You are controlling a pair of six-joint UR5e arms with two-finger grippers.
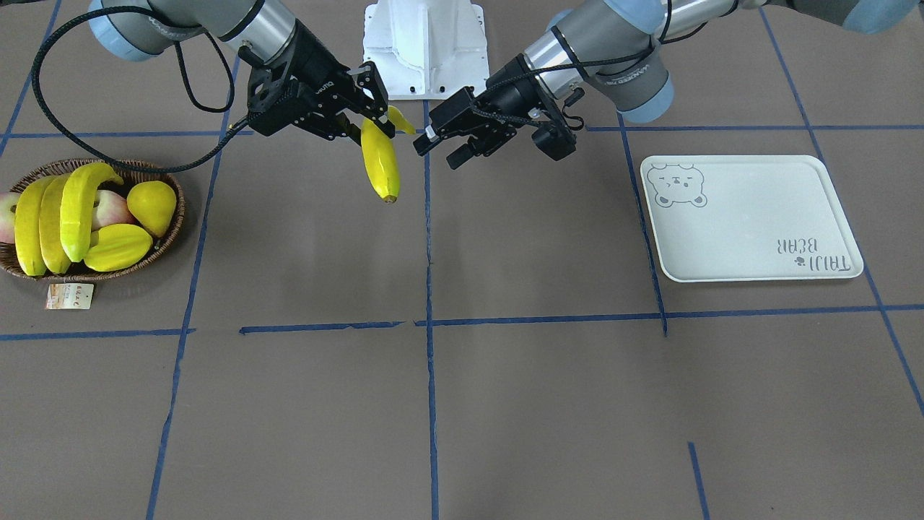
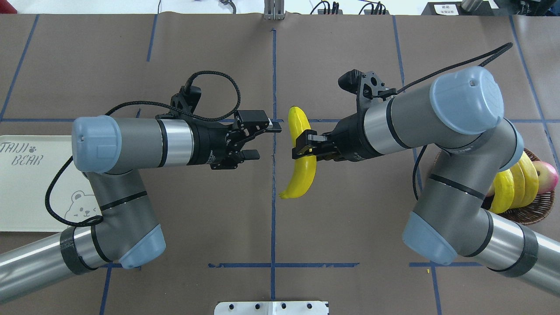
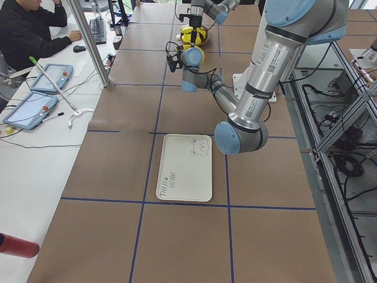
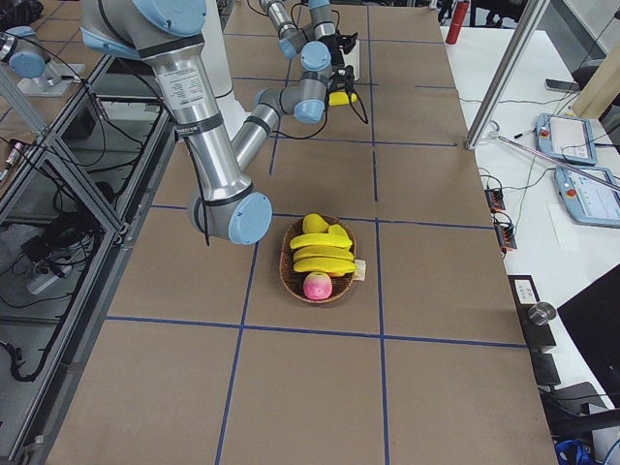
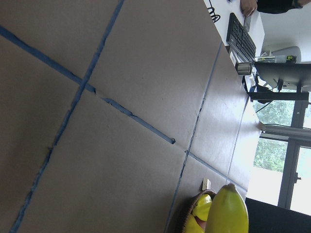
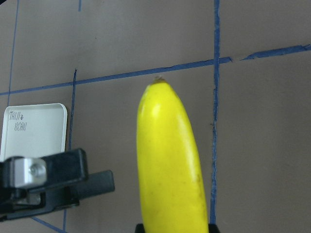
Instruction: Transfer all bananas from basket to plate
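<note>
Holds banana (image 2: 307, 173) clamped in right gripper (image 2: 304, 148) over desk centre, with left gripper (image 2: 260, 140) gaping just beside; risks drop short of plate (image 2: 30, 197) at left edge on early release.

In the overhead view the right arm (image 2: 455, 188) is covering most of the basket (image 2: 536, 211) and is hiding part of the bananas (image 2: 520, 183) in it. The left arm (image 2: 118, 210) is overlapping the plate (image 2: 26, 192), which the frame's left edge is cutting off. The right gripper (image 2: 302, 148) is masking the middle of the banana (image 2: 306, 175) it is clamping. Both wrist views are cropping that banana at their bottom edges. In the front view an apple (image 1: 6, 217) is running off the left edge, and the paper tag (image 1: 70, 295) is carrying print too small to read. In both side views the grip on that banana is showing too small to judge.
</note>
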